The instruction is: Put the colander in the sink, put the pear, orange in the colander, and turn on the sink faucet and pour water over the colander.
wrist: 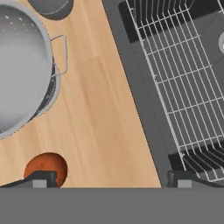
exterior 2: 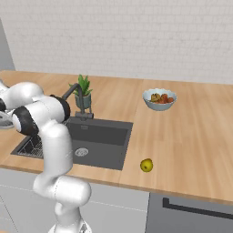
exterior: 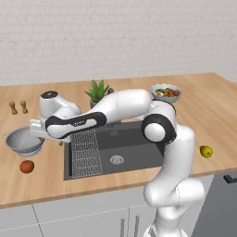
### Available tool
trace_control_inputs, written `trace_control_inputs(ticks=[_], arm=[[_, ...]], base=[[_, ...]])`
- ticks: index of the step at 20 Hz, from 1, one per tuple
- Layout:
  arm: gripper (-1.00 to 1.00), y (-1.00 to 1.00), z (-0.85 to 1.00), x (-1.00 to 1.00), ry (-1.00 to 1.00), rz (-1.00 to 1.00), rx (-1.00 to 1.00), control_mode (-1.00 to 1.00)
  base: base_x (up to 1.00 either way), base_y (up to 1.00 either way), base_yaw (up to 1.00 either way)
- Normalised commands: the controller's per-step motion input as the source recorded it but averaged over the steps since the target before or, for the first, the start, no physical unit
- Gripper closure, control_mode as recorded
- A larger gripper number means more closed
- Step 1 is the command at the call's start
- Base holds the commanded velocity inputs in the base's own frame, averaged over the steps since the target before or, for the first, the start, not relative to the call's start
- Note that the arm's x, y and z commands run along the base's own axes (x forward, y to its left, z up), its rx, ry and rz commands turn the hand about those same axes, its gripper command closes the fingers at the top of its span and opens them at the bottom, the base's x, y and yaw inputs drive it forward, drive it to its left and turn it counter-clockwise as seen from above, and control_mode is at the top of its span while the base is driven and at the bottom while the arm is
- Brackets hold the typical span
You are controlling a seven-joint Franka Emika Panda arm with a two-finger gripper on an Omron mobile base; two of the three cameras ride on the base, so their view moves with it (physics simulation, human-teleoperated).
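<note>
Right, the colander [exterior: 24,141] sits on the worktop [exterior: 46,180] left of the sink [exterior: 134,139], not yet in the basin, with the orange [exterior: 27,166] just in front of it and the pear [exterior: 206,151] well apart on the far right side. I judge the colander as light, stiff thin metal, probably slick on the curved wall, so I would take it by the thin rim or the wire loop handle [wrist: 61,54] that sticks out toward the sink; a pinch over the rim looks safest, since the bowl body is too wide for my fingers. My gripper [wrist: 111,178] hangs over bare wood between colander and sink edge, fingers spread wide apart and holding nothing, one tip near the orange, the other near the wire grid rack [wrist: 183,78]. My arm is folded low and stretched out leftward across the sink, wrist pointing down at the worktop. I judge I need to shift further left to get over the rim. The faucet [exterior 2: 77,98] stands behind the basin by a potted plant [exterior: 97,92]; no water runs.
</note>
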Motion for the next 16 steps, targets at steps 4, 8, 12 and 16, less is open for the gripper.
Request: trace_control_inputs(ticks=[4,8,12,16], arm=[[-1.00,0.13,-0.05,0.14,0.00,-0.01,0.00,-1.00],[-1.00,0.16,-0.22,0.32,0.00,-0.02,0.00,-1.00],[-1.00,0.10,-0.36,0.32,0.00,-0.01,0.00,-1.00],[-1.00,0.13,-0.37,0.28,0.00,-0.01,0.00,-1.00]], base=[[0.00,0.00,0.00],[0.00,0.00,0.00],[0.00,0.00,0.00],[0.00,0.00,0.00]])
